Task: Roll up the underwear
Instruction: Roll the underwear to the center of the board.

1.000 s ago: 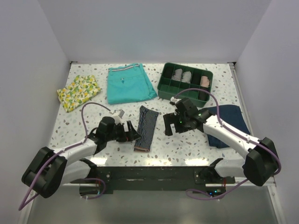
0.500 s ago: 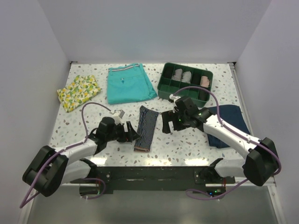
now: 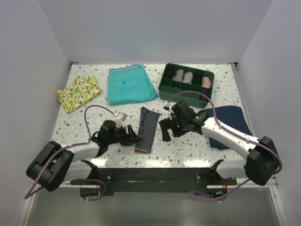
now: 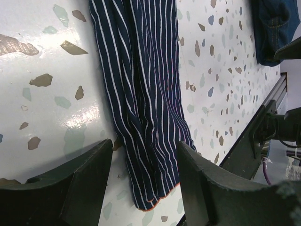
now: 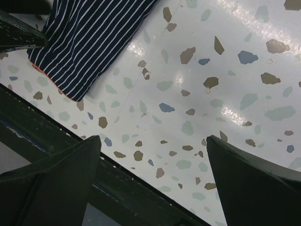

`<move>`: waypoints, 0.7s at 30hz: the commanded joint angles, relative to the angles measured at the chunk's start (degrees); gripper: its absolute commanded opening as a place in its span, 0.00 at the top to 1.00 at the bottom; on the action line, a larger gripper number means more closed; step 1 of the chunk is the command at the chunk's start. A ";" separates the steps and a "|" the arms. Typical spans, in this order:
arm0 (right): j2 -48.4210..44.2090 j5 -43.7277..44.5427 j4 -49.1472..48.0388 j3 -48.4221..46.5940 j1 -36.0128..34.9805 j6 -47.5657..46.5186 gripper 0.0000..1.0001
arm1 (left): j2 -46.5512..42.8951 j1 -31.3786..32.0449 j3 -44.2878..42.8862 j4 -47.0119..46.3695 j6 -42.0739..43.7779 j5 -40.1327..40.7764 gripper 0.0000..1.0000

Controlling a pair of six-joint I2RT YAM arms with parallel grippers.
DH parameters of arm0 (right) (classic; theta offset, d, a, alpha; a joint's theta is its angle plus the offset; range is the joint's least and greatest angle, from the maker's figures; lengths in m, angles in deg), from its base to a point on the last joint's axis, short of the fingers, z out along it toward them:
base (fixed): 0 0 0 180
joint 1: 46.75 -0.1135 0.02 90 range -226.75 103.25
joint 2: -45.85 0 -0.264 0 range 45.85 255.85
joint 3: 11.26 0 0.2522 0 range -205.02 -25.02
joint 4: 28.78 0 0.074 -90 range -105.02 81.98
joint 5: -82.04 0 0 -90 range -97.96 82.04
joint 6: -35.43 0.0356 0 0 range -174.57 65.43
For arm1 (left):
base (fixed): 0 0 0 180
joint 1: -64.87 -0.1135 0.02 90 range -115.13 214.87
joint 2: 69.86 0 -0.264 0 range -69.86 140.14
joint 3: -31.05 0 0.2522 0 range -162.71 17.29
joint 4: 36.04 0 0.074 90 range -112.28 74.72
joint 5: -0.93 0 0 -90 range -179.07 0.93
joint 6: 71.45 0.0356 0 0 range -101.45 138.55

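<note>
Risk: skewed first roll of the underwear (image 3: pixel 146 129).
Its end nearest the worktop's (image 3: pixel 188 151) near edge is straddled by the closing left end effector (image 3: pixel 133 138); one layer alone may be caught. The right end effector (image 3: pixel 165 132) is open and empty.

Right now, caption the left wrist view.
Left fingers straddling the end of the folded pinstriped underwear on a speckled table.

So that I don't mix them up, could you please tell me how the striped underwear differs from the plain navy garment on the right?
The underwear has pale pinstripes and a reddish edge; the navy garment is plain. The underwear is folded into a narrow strip; the navy garment lies broader. The underwear lies centrally; the navy garment sits far right. Both are dark blue cloth lying flat.
</note>
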 commanded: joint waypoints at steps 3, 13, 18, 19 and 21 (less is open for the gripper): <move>3.80 6.73 1.26 -6.81 -8.36 -2.25 0.02 | 3.05 1.31 3.57 14.32 1.09 1.46 0.38; 4.95 10.34 -0.15 -7.60 -12.25 -2.34 0.01 | 7.79 2.89 1.99 13.01 -0.75 2.17 0.46; 3.99 9.81 0.73 -8.05 -13.21 -4.18 0.01 | 9.72 3.06 1.82 11.07 -1.46 2.17 0.58; 3.99 9.55 0.82 -8.13 -13.48 -4.45 0.02 | 9.99 3.06 1.90 10.98 -1.55 2.25 0.59; 3.99 9.46 1.17 -8.31 -14.88 -5.50 0.02 | 10.17 3.06 1.82 10.89 -1.63 2.43 0.65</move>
